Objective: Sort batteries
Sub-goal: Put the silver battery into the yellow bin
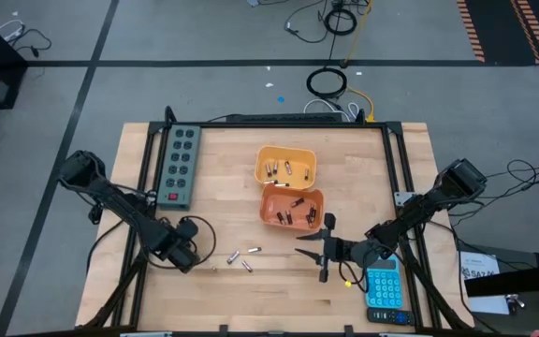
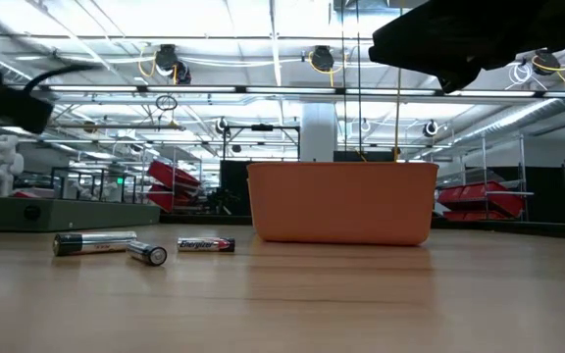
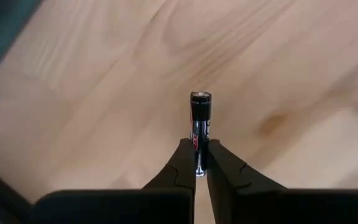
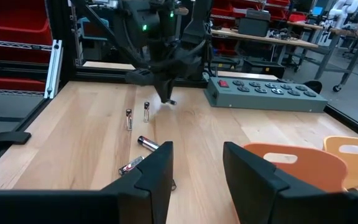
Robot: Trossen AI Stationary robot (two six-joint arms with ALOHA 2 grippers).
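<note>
My left gripper hangs over the table's near left part, shut on a dark battery. It also shows in the right wrist view as the left gripper, pointing down. Loose batteries lie on their sides on the wood between the two arms. My right gripper is open and holds nothing. It hovers just near of the darker orange bin. Both that bin and the yellow-orange bin behind it hold batteries. My left gripper pinches the dark battery between its two fingers, by the battery's rear end. The battery lies along the fingers, and most of its length sticks out past their tips. In the right wrist view the gripper comes from above, and the battery looks lifted off the wood.
A grey power strip lies along the table's far left. A blue calculator sits at the near right corner. The orange bin fills the middle of the low view. Bare wood stretches along the near edge.
</note>
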